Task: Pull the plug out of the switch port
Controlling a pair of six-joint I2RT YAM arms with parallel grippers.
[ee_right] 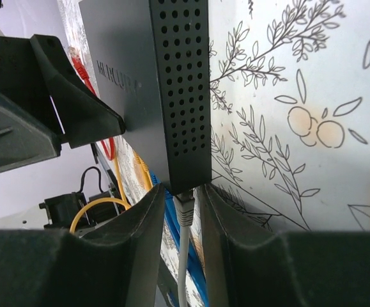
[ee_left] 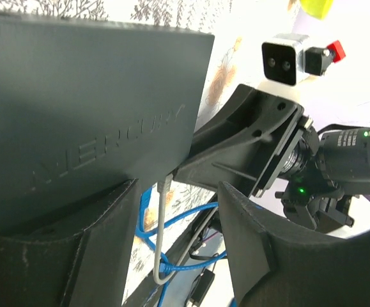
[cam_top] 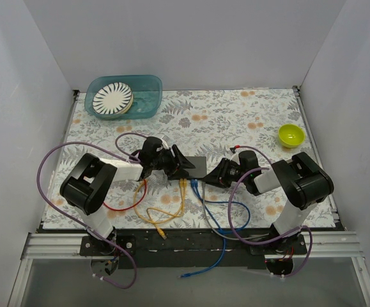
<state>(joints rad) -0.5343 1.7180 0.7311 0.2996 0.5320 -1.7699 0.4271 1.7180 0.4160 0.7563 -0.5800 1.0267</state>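
Note:
The switch (cam_top: 197, 165) is a flat black box lying mid-table; it also shows in the left wrist view (ee_left: 95, 96) and the right wrist view (ee_right: 146, 83). A grey plug (ee_right: 185, 208) on a grey cable sits in a port at the switch's end and also shows in the left wrist view (ee_left: 162, 185). My right gripper (ee_right: 183, 192) straddles this plug with a narrow gap on each side, at the switch's right end (cam_top: 211, 174). My left gripper (cam_top: 183, 165) is open at the switch's left part, one finger (ee_left: 57, 256) lying over the switch's top.
Blue (cam_top: 213, 211) and yellow (cam_top: 172, 208) cables run from the switch's near edge toward the table front. A teal tub (cam_top: 147, 96) with a striped plate stands at the back left. A green bowl (cam_top: 291, 135) stands at the right.

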